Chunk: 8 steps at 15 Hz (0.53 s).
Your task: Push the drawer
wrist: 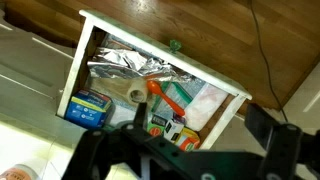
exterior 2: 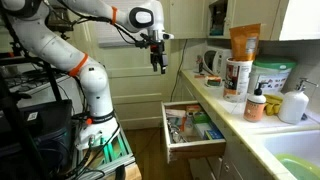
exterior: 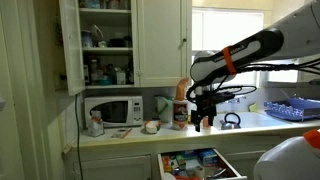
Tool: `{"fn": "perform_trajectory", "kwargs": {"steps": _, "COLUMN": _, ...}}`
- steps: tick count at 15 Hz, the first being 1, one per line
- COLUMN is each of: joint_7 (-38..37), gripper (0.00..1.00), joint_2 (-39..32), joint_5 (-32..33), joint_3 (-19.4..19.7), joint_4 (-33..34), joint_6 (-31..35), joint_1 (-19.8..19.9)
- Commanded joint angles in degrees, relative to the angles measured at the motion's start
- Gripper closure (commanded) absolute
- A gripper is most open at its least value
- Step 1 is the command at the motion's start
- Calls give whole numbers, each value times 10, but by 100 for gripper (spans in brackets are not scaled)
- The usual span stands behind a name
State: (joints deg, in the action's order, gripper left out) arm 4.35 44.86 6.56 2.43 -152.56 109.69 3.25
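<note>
Fingers (wrist: 272, 135) spread wide, apparently empty, above open drawer (exterior 2: 195, 151) beside countertop bottles (exterior 2: 256, 105).

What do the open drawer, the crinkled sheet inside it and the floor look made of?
Shallow white open drawer: likely painted wood; flat matte front, thick board walls. Crinkled silver sheet: probably aluminium foil; shiny creases. Brown floor: wood or wood-look planks; grain shows.

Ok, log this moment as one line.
stage: pre-push | drawer: open, cluttered | gripper: open, above drawer, no contact
</note>
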Motion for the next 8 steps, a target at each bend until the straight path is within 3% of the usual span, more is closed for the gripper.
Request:
{"fn": "perform_trajectory", "kwargs": {"steps": 1, "joint_7": -2, "gripper": 0, "joint_2": 0, "joint_5": 1, "joint_3": 2, "joint_4": 1, "joint_6": -2, "joint_1": -3}}
{"fn": "perform_trajectory", "kwargs": {"steps": 8, "joint_7": -2, "gripper": 0, "joint_2": 0, "joint_5": 1, "joint_3": 2, "joint_4": 1, "joint_6": -2, "joint_1": -3}}
